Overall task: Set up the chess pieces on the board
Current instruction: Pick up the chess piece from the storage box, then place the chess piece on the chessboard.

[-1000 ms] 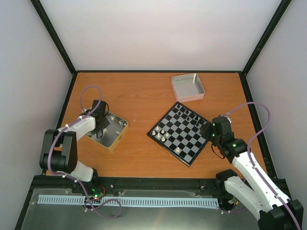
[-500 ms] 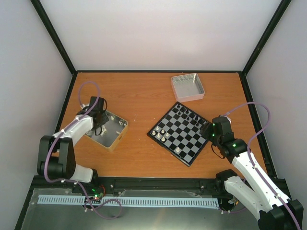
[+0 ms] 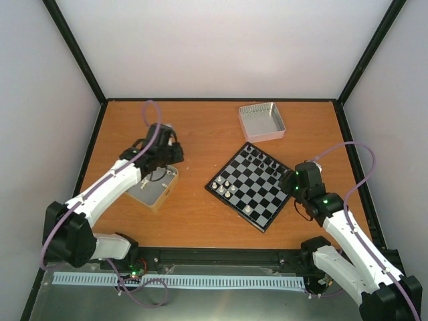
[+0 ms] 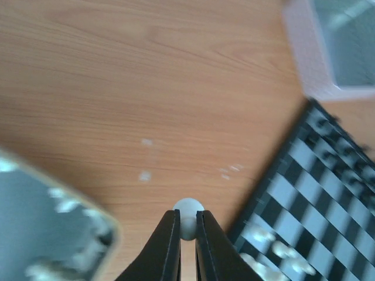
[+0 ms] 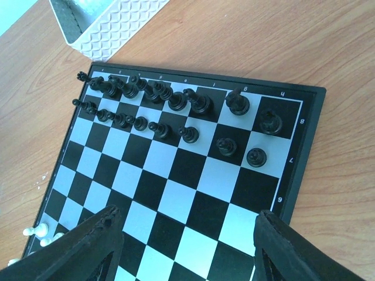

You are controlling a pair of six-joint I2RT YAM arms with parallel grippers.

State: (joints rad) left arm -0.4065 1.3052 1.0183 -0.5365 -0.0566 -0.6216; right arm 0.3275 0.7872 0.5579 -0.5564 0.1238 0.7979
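Chess pieces (image 3: 225, 186) stand few at the board (image 3: 264, 195)'s left corner. One more cream-white piece (image 4: 188, 206) is in your left gripper (image 4: 187, 221), jaws clamped on it, over the table (image 4: 146, 88) between tray (image 4: 41, 234) and board. Your right gripper (image 5: 187, 240) hangs wide apart over the board, empty. Blur hides which piece you hold.

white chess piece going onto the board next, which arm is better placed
Left. The left end effector is shut on a white chess piece, above the table just short of the board. The right end effector hangs open and empty over the board's black-piece end.
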